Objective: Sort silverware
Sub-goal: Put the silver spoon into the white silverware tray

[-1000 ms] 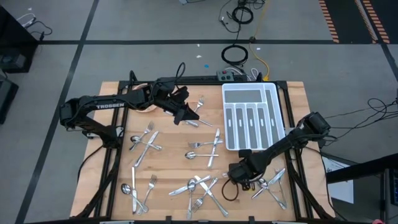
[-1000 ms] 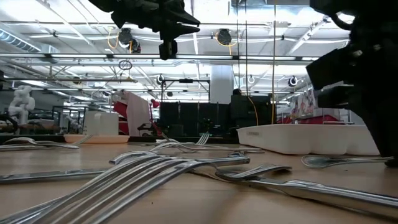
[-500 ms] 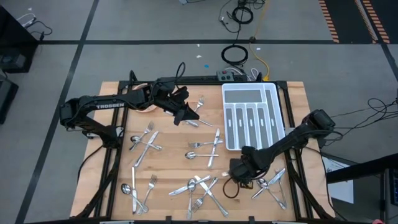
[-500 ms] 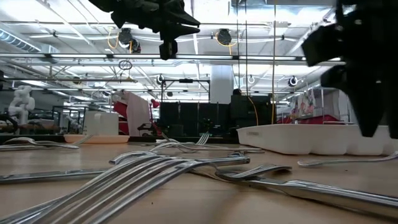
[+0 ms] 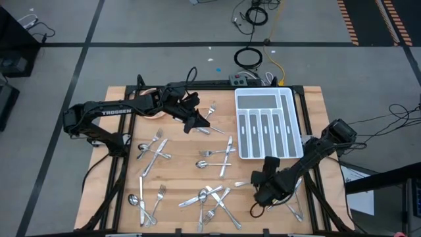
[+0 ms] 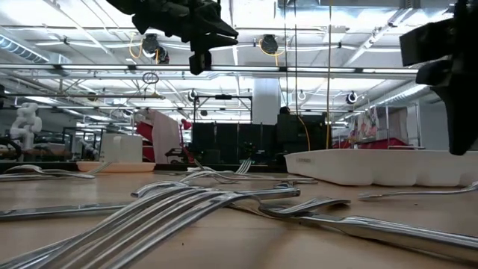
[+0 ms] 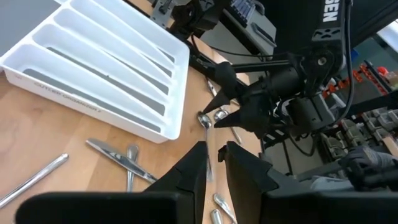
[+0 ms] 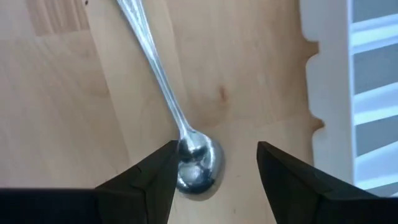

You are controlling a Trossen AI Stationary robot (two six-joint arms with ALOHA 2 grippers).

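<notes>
Silverware (image 5: 212, 197) scattered flat on wood, perhaps 20 pieces.

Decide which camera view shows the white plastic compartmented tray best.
The high view: it looks straight down on the white plastic compartmented tray, so its whole outline and every compartment show. The left wrist view shows it slanted and partly cropped; the low view only its side wall; the right wrist view just one edge.

Silver silverware (image 5: 212, 153), white tray (image 5: 266, 99)
</notes>
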